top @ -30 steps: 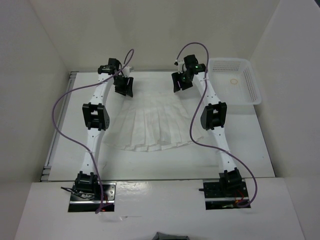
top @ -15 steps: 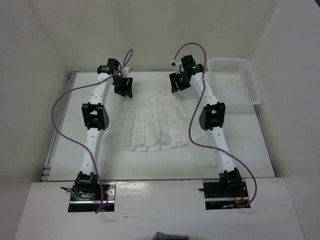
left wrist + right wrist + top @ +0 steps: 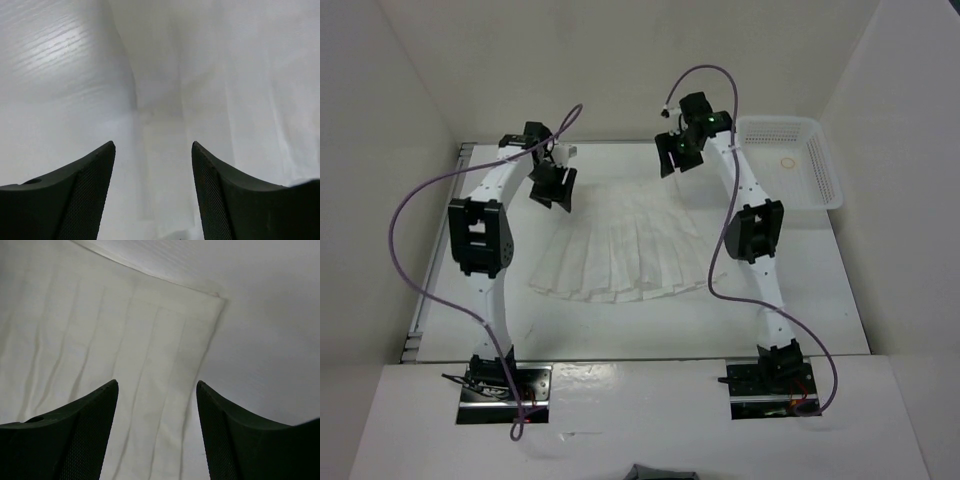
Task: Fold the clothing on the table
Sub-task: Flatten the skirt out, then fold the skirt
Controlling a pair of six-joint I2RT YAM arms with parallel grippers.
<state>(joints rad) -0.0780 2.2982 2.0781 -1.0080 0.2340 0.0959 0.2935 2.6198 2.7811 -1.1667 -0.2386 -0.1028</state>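
Left tool [image 3: 554,189] and right tool [image 3: 676,160] gape wide, empty, over the pleated skirt's [image 3: 620,245] 12 o'clock corners; desk [image 3: 630,330] shows beyond its 6 o'clock hem.

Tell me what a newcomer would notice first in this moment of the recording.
The white pleated clothing, fanned flat across the middle of the table, draws the eye first. Over its narrow far end, the left gripper and right gripper hover near either corner, both open and holding nothing. A white lattice basket sits in the far right corner.
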